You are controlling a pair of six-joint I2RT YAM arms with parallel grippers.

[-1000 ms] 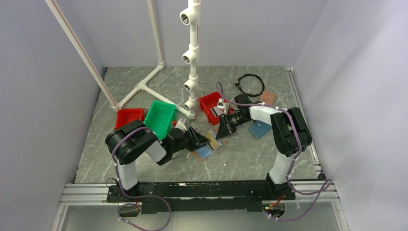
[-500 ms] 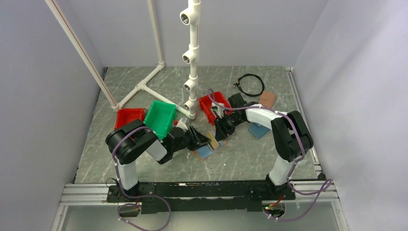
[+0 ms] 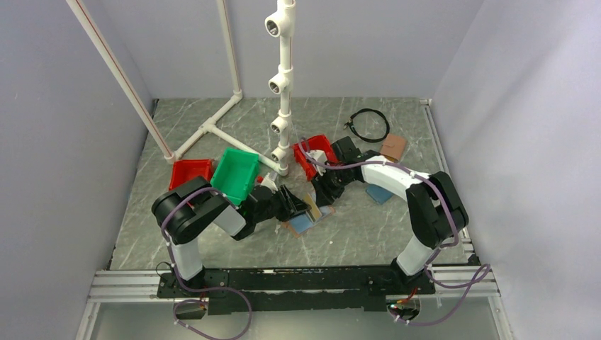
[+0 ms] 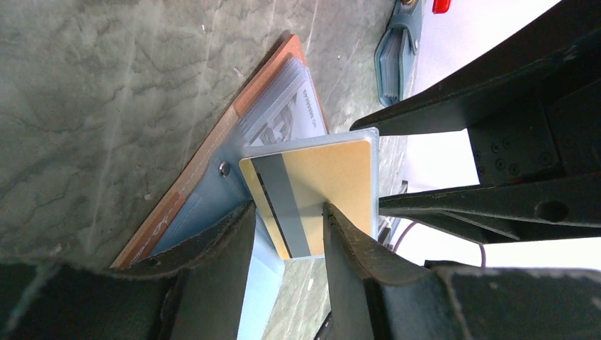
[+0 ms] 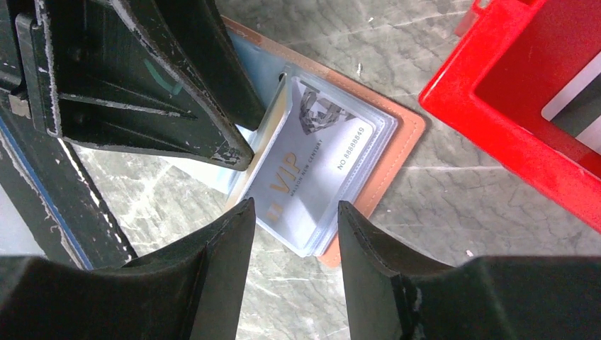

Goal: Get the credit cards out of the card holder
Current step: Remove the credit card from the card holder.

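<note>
The pinkish-tan card holder (image 3: 303,221) lies open on the table, its light blue lining up. My left gripper (image 4: 283,209) is open. Its lower finger rests on the lining and its upper finger touches a raised clear sleeve holding the gold-tan card (image 4: 319,188). My right gripper (image 5: 294,205) is open and empty, just above the holder's far edge (image 5: 397,142). A grey-white card marked VIP (image 5: 312,163) lies in a sleeve between its fingers. In the top view the two grippers, left (image 3: 294,205) and right (image 3: 324,193), meet over the holder. No dark card shows in the holder.
A red bin (image 3: 312,152) stands just behind the holder, with flat light and dark pieces in it (image 5: 570,99). A teal-blue wallet (image 3: 383,191) and a brown wallet (image 3: 393,146) lie to the right. A green bin (image 3: 236,173), another red bin (image 3: 190,172), a pipe stand (image 3: 283,92) and a black cable loop (image 3: 370,125) are further off.
My right gripper has turned in place just over the open holder. My left gripper has stayed at the holder with the gold card's sleeve raised.
</note>
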